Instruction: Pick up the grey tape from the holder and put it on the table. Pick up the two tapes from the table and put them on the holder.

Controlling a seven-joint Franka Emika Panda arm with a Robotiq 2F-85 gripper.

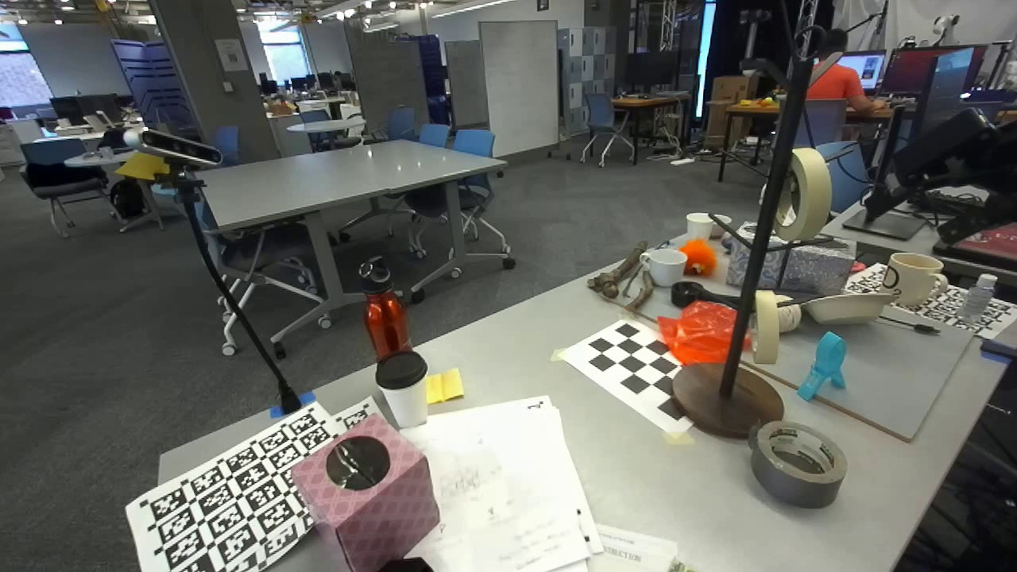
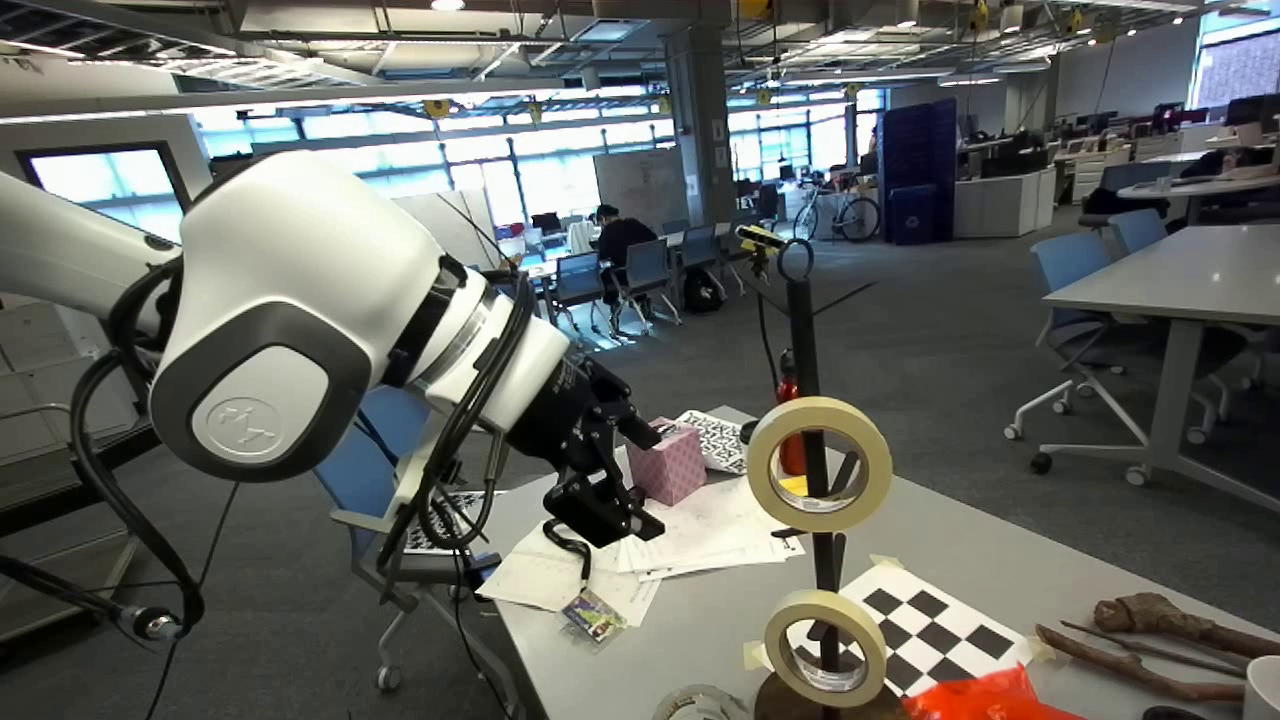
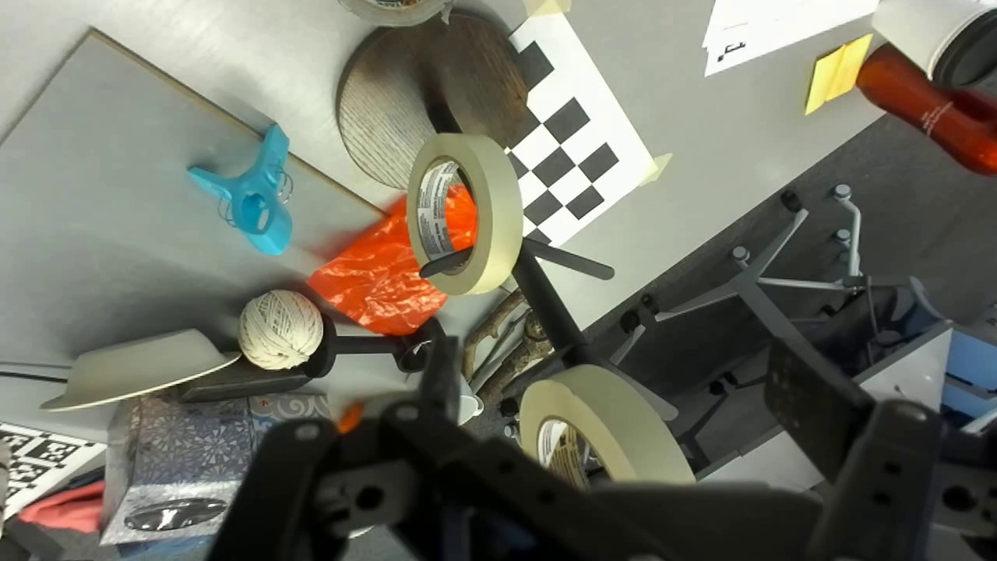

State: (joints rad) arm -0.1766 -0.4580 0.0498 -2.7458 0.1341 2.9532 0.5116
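Note:
The grey tape (image 1: 798, 481) lies flat on the table (image 1: 636, 485), right beside the round brown base of the holder (image 1: 767, 230). Both cream tapes hang on the holder's side pegs. The upper tape (image 2: 765, 465) is high on the pole, while the lower tape (image 2: 777, 650) hangs just above the base. My gripper (image 2: 652, 482) is open, apart from the holder and level with the upper tape. In the wrist view the upper tape (image 3: 623, 421) appears between the spread fingers, partly covered by the gripper body, without contact. Only an edge of the grey tape (image 3: 393, 12) shows there.
Near the holder lie a checkerboard sheet (image 1: 628, 357), an orange plastic bag (image 1: 703, 330) and a blue clamp (image 1: 826, 365) on a grey board (image 1: 898, 389). A pink box (image 1: 373, 492), a lidded cup (image 1: 405, 389) and papers (image 1: 493, 477) occupy the opposite side.

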